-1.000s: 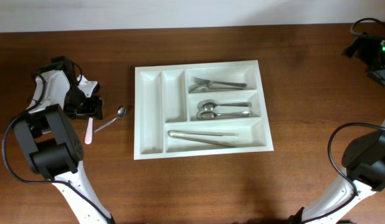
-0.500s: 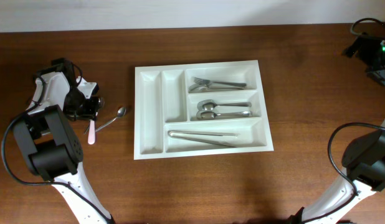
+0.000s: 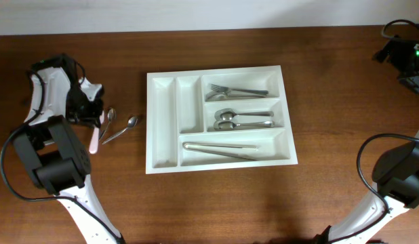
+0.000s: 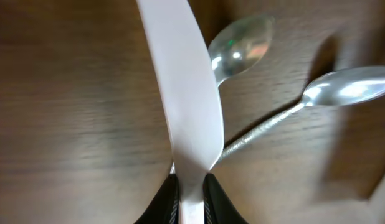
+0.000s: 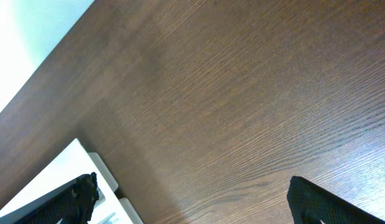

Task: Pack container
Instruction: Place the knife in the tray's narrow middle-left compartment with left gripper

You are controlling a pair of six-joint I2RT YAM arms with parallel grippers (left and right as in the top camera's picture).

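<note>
Tray point(image 3: 162, 122) is sitting on the worktop point(image 3: 216, 203), already holding some cutlery point(image 3: 240, 122).
Left of the tray, left fingers point(image 4: 162, 205) are clenching a pink-handled utensil point(image 3: 94, 140) beside two loose spoons point(image 3: 131, 123); right fingers point(image 5: 80, 193) are hanging released.

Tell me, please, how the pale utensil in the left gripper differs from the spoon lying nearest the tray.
The pale utensil is matt, broad and flat; the spoon is shiny metal with a thin handle. The pale utensil is clamped in the left gripper; the spoon lies free on the table. Both are left of the tray, outside it.
</note>
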